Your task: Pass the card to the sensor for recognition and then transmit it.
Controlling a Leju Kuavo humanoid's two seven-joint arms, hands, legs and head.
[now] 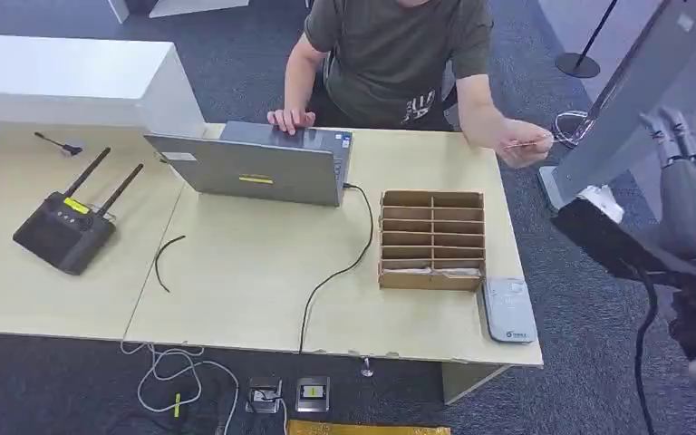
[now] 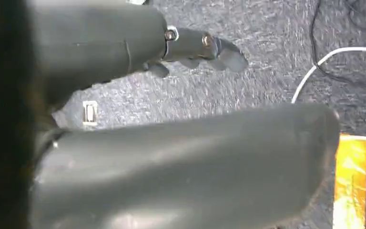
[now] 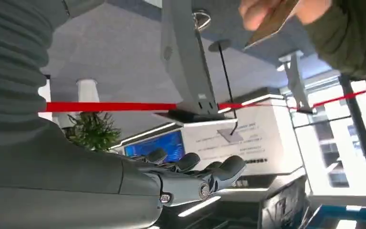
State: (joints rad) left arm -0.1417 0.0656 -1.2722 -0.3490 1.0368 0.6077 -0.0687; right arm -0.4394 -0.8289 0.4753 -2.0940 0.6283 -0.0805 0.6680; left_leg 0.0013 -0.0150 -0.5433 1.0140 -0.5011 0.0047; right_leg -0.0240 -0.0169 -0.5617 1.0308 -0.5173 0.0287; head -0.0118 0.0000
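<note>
Card (image 1: 527, 143) in person's hand (image 1: 523, 145), apart from right hand (image 1: 689, 186), empty, fingers loose; left hand (image 2: 190, 47) empty.

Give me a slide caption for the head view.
Seated person holds out a card toward the robot's raised right hand, beside the desk.

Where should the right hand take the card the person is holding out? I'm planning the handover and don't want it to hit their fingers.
Probably the free end of the card, which points away from the person's hand toward the robot's right hand. It lies thin and roughly flat, so come from the robot's side and pinch its two faces. The card's pose is hard to tell more exactly.
</note>
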